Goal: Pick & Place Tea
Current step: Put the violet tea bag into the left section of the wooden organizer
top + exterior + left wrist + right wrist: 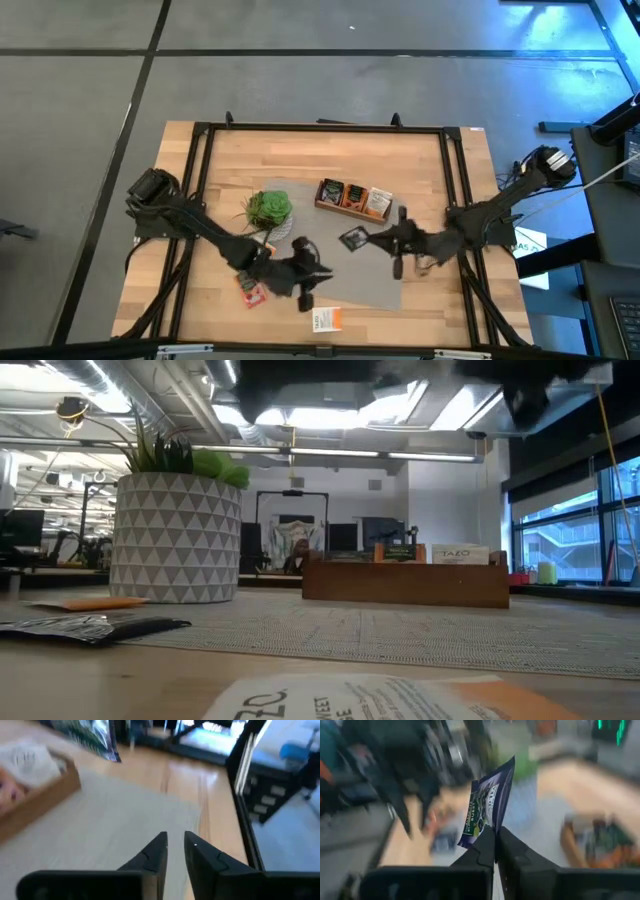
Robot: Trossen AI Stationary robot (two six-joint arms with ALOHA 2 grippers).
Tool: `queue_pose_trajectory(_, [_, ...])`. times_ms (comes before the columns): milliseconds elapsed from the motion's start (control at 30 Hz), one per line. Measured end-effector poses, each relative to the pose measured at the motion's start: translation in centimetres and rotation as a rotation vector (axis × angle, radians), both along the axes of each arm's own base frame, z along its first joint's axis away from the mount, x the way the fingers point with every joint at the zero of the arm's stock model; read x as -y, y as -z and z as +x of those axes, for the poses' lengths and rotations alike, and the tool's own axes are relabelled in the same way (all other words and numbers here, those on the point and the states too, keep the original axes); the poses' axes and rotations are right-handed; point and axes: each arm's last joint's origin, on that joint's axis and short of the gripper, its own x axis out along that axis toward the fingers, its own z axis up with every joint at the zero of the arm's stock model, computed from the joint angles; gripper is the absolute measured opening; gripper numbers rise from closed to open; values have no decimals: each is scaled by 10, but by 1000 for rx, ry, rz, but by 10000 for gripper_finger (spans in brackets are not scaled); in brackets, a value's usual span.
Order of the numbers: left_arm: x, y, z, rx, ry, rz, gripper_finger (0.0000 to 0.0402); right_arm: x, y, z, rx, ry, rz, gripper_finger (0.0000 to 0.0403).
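My right gripper [374, 238] [495, 836] is over the grey mat [345, 275], just in front of the wooden box [352, 198], and is shut on a dark purple tea sachet [352, 238] [487, 805]. Other sachets stand in the box. My left gripper [318, 272] [175, 842] is raised over the mat's near left part, narrowly open and empty. Loose tea lies flat on the table: an orange-red sachet [250, 290], a white-and-orange one [326, 320] [370, 700], and a dark one [90, 628]. My right gripper pinches the dark purple sachet by one edge [489, 827] between its two fingertips. The fingers come nearly level from the table's right side. The sachet sticks out past the fingertips, lifted clear of the mat.
A green plant in a patterned pot [268, 208] [175, 535] stands left of the box, close to the left arm. A black frame [455, 190] runs around the table's edges. The mat's middle [115, 835] between the two grippers is bare.
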Motion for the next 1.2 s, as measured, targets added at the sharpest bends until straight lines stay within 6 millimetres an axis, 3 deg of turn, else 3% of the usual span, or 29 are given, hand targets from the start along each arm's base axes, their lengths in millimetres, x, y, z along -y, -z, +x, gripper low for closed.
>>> queue_pose_trajectory(200, [-31,-24,26,246,-30,89,111,4,-30,-14,343,-37,-196,13])
queue_pose_trajectory(400, [-51,-54,37,534,137,202,162,4,-45,-17,503,-94,-319,14])
queue_pose_trajectory(533, [-62,-60,40,594,134,220,176,6,-52,-18,576,-99,-347,15])
queue_pose_trajectory(767, [-74,-61,43,592,74,207,173,5,-51,-17,579,-93,-393,15])
queue_pose_trajectory(1200, [-72,-63,42,617,97,193,146,10,-40,-3,516,-49,-431,15])
